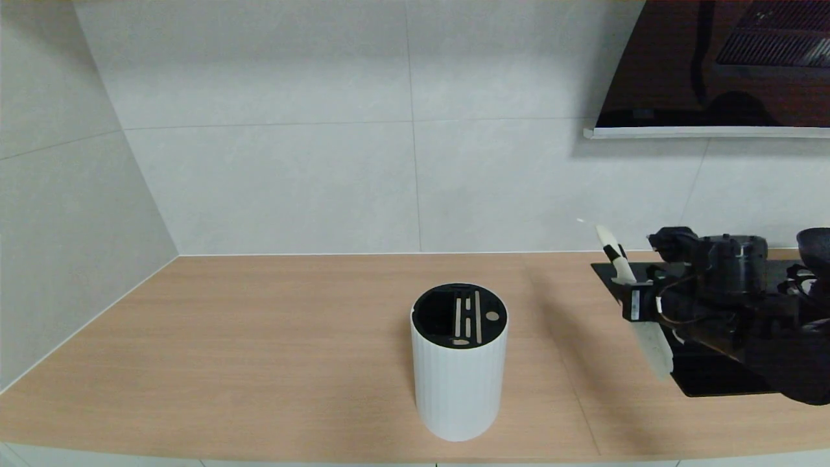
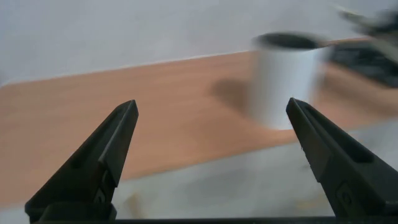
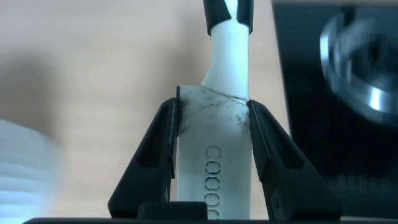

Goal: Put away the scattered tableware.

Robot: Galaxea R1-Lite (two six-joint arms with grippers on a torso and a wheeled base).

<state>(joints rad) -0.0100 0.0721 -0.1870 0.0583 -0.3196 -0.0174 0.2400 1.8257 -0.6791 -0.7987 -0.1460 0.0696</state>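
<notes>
**Setting.** I am looking at a grey-tiled kitchen corner, with a pale wooden tabletop (image 1: 259, 337) running along the wall.

**Left tool** (image 2: 210, 106). It is hanging near the tabletop's front edge. Its jaws are standing wide apart and carrying nothing.

**Holder** (image 1: 459, 363). This white ribbed cylinder is standing upright mid-tabletop. Its black top is showing narrow slots and one larger opening.

**Knife** (image 1: 652, 347). It has a white blade, lightly smudged, and a white handle with a black band. The right tool (image 1: 639, 301) is gripping it by the blade, close to the handle. The knife is hanging in the air at the left edge of the black cooktop (image 1: 707, 383), right of the holder and well apart from it. The handle is tilting up toward the wall and the tip is pointing down.

**Handling.** I am judging it light and stiff. It is probably ceramic, so brittle if knocked on a slot edge. The flat, smooth blade sides are likely giving a slippery hold, and the handle would be offering a surer one.
</notes>
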